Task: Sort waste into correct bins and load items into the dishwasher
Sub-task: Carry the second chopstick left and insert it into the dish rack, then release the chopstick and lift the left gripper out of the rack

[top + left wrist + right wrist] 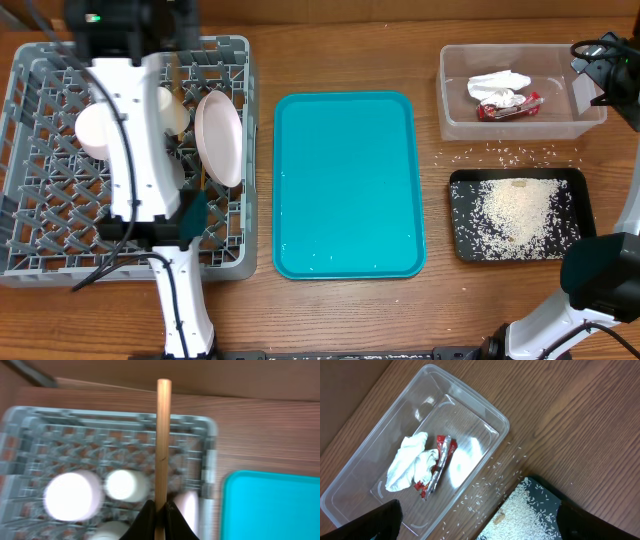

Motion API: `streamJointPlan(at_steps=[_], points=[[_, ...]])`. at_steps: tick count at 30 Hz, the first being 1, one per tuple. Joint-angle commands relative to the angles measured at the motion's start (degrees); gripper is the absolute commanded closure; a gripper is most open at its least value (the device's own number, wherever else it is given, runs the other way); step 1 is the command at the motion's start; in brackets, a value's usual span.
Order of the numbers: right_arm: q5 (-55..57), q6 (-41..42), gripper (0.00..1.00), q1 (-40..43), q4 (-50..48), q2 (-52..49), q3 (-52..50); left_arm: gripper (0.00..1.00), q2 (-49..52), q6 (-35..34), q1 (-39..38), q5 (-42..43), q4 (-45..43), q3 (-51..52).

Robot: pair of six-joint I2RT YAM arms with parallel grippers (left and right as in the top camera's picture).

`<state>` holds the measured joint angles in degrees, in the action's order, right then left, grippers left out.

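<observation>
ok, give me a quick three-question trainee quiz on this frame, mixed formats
1. True or false: the left gripper is shut on a chopstick over the dish rack.
2. The red wrapper lies in: A) the teal tray B) the clear tub C) the dish rack.
3. Fill in: the black tray holds mostly ____.
Key: 1 true; 2 B; 3 rice.
</observation>
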<state>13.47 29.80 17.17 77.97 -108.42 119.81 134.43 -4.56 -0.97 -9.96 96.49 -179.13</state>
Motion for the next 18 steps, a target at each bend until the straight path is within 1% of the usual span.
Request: streamJointPlan(at_steps=[1, 3, 4, 5, 8, 15, 16, 18], points=[[0.2, 0.2, 0.0, -0.1, -0.3, 0.3, 0.2, 0.91, -0.7, 4.8, 3.0, -0.8, 0.3, 2.5], [0.2, 0.2, 0.0, -0.1, -0.3, 0.3, 0.2, 0.95, -0.7, 4.8, 4.9, 1.1, 0.3, 5.4], [0.2, 0.2, 0.0, -0.1, -0.3, 0.3, 0.2, 0.93, -0.7, 4.8, 5.6, 2.6, 0.3, 7.1], [0.2, 0.2, 0.0, -0.1, -0.3, 0.3, 0.2, 0.96, -0.7, 4.8, 6.3, 4.2, 0.3, 9.1], [0.2, 0.2, 0.0, -0.1, -0.3, 0.3, 0.2, 0.96, -0.7, 4.8, 7.8, 8.0, -0.9, 16.2], [0.2, 0.2, 0.0, -0.1, -0.3, 0.3, 0.2, 0.96, -0.7, 4.8, 7.3, 11.0, -7.5, 29.6], [0.2, 0.2, 0.0, -0.1, -0.3, 0.3, 0.2, 0.95, -0.7, 4.8, 7.1, 11.4, -8.5, 31.1], [0.2, 0.2, 0.0, -0.1, -0.3, 0.3, 0.2, 0.86, -0.7, 4.8, 6.8, 11.5, -10.0, 33.3]])
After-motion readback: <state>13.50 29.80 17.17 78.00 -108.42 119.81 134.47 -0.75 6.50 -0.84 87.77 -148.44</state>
